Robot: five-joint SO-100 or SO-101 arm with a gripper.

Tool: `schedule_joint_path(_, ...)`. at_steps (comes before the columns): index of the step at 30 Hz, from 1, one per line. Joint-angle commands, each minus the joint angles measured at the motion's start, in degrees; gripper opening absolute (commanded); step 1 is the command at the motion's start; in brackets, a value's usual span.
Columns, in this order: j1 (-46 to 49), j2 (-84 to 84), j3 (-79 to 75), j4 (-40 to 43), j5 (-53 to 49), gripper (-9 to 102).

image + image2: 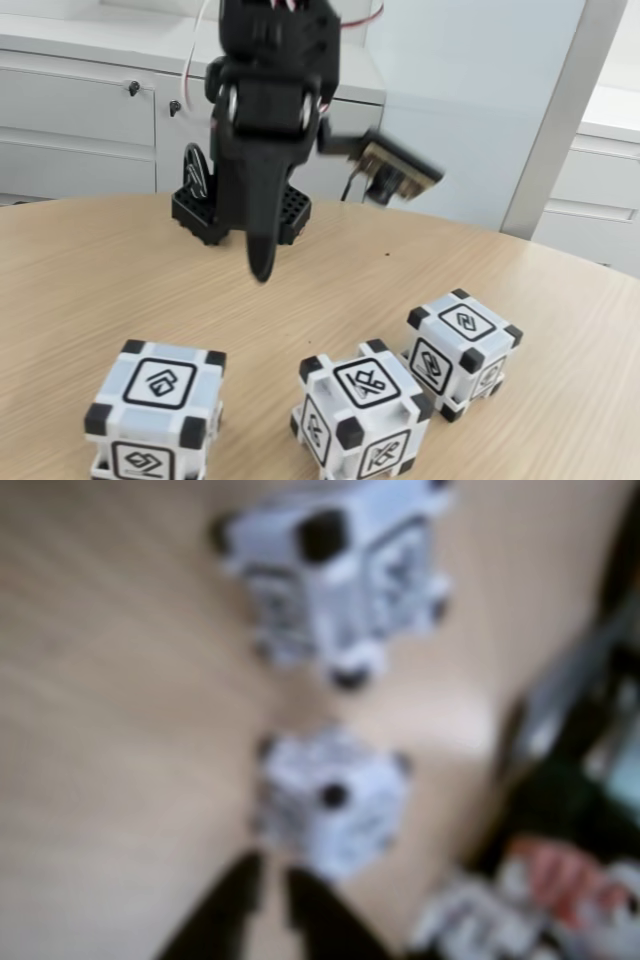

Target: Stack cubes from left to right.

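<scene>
Three white cubes with black corners sit in a row on the wooden table in the fixed view: a left cube (155,408), a middle cube (361,412) and a right cube (461,349). All rest separately on the table, none on another. My black gripper (262,266) hangs point-down above the table behind the cubes, between the left and middle ones, shut with nothing held. The blurred wrist view shows two cubes, a far one (335,575) and a near one (330,805), with the gripper (270,872) just short of the near one, only a sliver between the fingertips.
The black perforated base block (240,212) stands at the back of the round table (80,300). White cabinets (80,110) line the wall behind. The wrist camera (400,170) sticks out to the arm's right. Dark arm parts and reddish wires (555,880) fill the wrist view's right edge.
</scene>
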Motion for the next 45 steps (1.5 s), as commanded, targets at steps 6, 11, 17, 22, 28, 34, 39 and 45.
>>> schedule_joint_path(6,-0.26,-18.28,-23.91,-0.35,5.01,3)
schedule_joint_path(11,-5.1,-32.61,-34.89,0.09,0.62,19)
schedule_joint_path(17,-17.23,-47.02,-38.32,0.18,-3.16,34)
schedule_joint_path(22,-25.31,-53.79,-37.53,0.18,-6.42,52)
schedule_joint_path(28,-33.84,-59.06,-37.53,0.18,-5.19,52)
schedule_joint_path(34,-38.06,-63.81,-37.44,0.26,-1.32,45)
schedule_joint_path(39,-39.11,-67.76,-37.44,0.18,1.14,42)
schedule_joint_path(45,-39.11,-72.69,-37.79,-0.62,-0.35,41)
